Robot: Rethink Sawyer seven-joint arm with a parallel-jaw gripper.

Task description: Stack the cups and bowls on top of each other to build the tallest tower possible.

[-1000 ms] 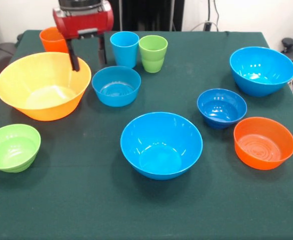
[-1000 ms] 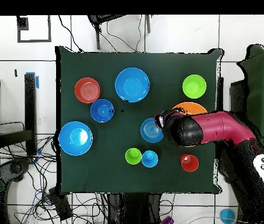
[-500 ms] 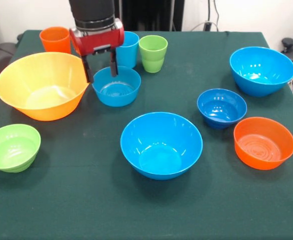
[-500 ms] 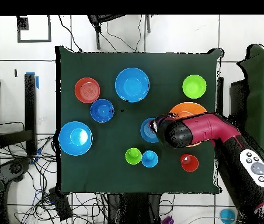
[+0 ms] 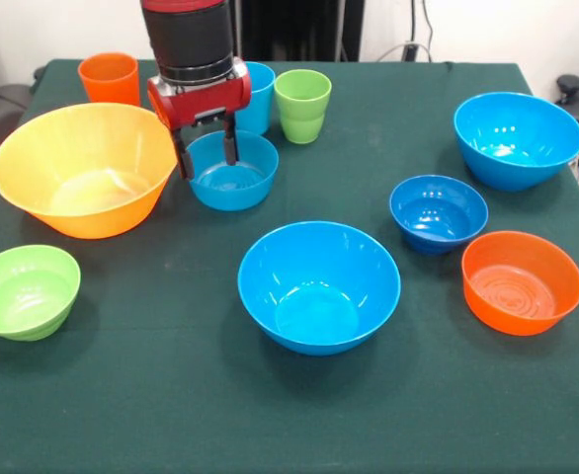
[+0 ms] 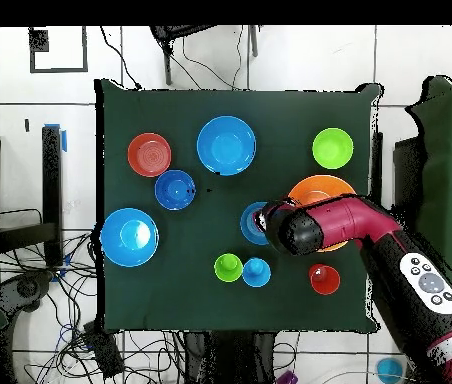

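Observation:
My gripper (image 5: 207,156) is open and low over the left rim of the medium light blue bowl (image 5: 238,178). One finger (image 5: 184,160) is outside that rim, the other (image 5: 230,148) over the bowl's inside. Just to the left stands the big yellow-orange bowl (image 5: 84,168). Behind are the orange cup (image 5: 109,77), the light blue cup (image 5: 260,94), partly hidden by my wrist, and the lime green cup (image 5: 302,105). All bowls and cups stand singly; no tower is in view. From overhead, my arm (image 6: 370,235) covers part of the light blue bowl (image 6: 251,222).
A large blue bowl (image 5: 318,284) sits at the centre front and another (image 5: 518,138) at the back right. The dark blue bowl (image 5: 438,212) and orange bowl (image 5: 521,281) are on the right, the green bowl (image 5: 23,290) at the front left.
My gripper has come down and shifted right, from over the yellow-orange bowl's rim to the light blue bowl's left rim. It stayed open. No bowl or cup moved.

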